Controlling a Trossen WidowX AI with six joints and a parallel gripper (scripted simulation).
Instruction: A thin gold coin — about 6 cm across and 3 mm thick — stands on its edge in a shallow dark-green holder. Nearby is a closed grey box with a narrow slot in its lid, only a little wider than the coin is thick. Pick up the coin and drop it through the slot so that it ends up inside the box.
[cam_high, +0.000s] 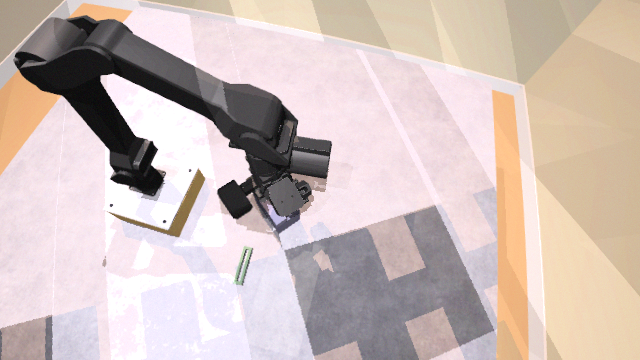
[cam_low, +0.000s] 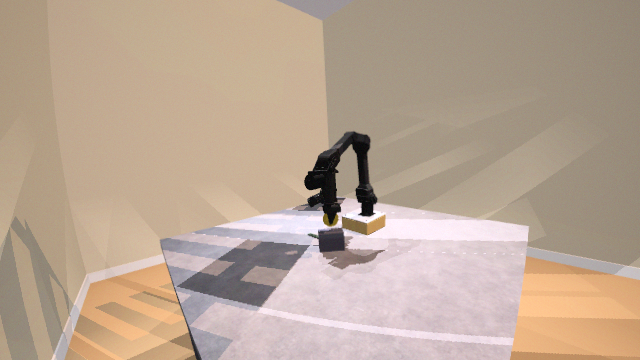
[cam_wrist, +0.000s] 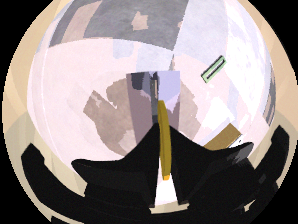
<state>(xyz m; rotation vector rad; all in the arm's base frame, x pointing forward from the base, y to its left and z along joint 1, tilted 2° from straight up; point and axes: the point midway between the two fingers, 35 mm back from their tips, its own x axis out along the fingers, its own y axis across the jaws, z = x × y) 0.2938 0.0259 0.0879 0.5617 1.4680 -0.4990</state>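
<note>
The gripper (cam_low: 330, 214) points straight down and is clamped on the coin (cam_low: 329, 219), which hangs on edge between the fingers just above the box (cam_low: 331, 239); in the exterior view the gold disc sits a little over the box's lid, apart from it; in the wrist view the coin (cam_wrist: 162, 143) shows as a thin gold strip running up from the dark fingers toward the box (cam_wrist: 166, 87), whose pale lid lies directly under the coin's far end; the slot itself is too small to tell; in the top view the wrist hides the coin, and only a corner of the box (cam_high: 285, 220) shows below the arm (cam_high: 200, 95); the holder (cam_high: 243, 265) lies on the table (cam_high: 400, 175) well apart from the box, toward the near edge, and stands without the coin; the arm's base (cam_low: 364, 222) sits on a tan block just beside the box in the exterior view.
</note>
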